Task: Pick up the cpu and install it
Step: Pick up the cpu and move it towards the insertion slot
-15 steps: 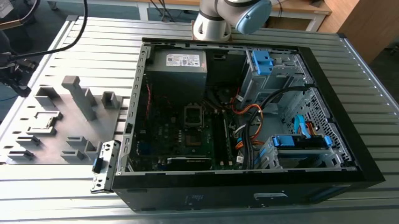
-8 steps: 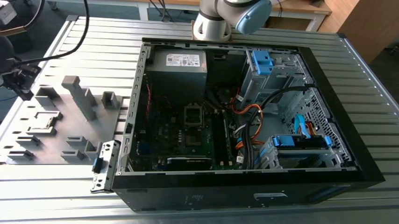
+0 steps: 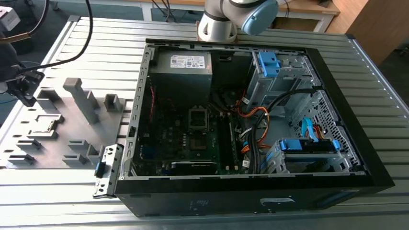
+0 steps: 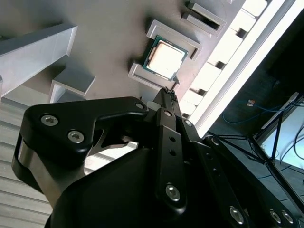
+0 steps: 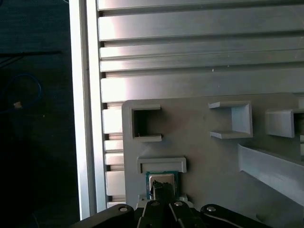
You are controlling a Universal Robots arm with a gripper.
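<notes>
We see the cpu (image 4: pixel 165 59) lying flat in a small square pocket of the gray tray (image 4: pixel 104 38). Its shiny top faces up, w/ a dark green rim round it. Low walls of the pocket sit along two of its sides.

The gripper (image 4: pixel 169 90) hangs right over the cpu. In the second wrist view its tip is just beside one corner of the chip. In the first wrist view the tip hides part of the chip. We can't tell if it touches. The two fingers (image 4: pixel 164 135) are pressed together at the tip, w/ nothing between them. So the cpu isn't picked up yet.

In the exterior view the tray lies on the ribbed metal table (image 3: pixel 364 62), at the exterior view's left of the big black case (image 3: pixel 223 203). Some tall gray blocks (image 3: pixel 80 93) stand on the tray too. The case lies on its side & is open, so we look down at the board and wires (image 3: pixel 255 115) inside. The socket (image 3: pixel 198 117) is near the middle of the board, well apart from the tray & the cpu. The arm's base (image 3: pixel 221 21) stands on the far side of the case.
</notes>
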